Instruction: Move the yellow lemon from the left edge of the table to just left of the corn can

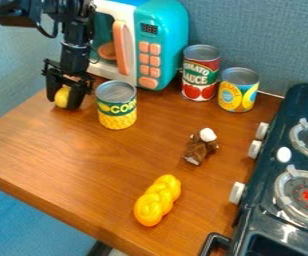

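Camera view: gripper [63,103] at far left, part-closed around yellow rounded object [62,96]; grasp judged made, release outstanding. Corn can [116,106] upright, near its right.

On the bench [70,160], one can [116,106] stands before the microwave [163,35], two cans [200,74] to its right. Before that pair lies a small toy [200,147], left of the stove [266,172], and a toy loaf [157,200] farther front and left. Left of the first can, a toy fruit [62,96] sits in the tool [67,100].
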Action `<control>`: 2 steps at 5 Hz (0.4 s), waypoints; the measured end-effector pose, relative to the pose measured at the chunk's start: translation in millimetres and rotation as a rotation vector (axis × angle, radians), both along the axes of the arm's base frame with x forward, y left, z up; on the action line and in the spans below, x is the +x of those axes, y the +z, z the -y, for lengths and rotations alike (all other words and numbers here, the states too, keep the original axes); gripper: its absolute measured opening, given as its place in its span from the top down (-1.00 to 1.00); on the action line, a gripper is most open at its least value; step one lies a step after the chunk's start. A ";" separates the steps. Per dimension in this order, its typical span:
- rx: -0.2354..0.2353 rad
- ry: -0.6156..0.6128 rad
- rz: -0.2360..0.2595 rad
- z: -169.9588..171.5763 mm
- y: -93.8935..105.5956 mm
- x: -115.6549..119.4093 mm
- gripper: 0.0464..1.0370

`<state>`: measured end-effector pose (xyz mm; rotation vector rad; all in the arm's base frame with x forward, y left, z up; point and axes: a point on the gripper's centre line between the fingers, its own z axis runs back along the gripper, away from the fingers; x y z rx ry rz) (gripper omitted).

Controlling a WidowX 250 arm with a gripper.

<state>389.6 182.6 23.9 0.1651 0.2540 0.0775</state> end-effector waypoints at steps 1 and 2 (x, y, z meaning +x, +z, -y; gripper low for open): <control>-0.003 -0.007 0.001 -1.0 0.1 -4.5 -0.47; -0.011 -0.006 -0.005 -6.9 0.9 -8.0 -0.91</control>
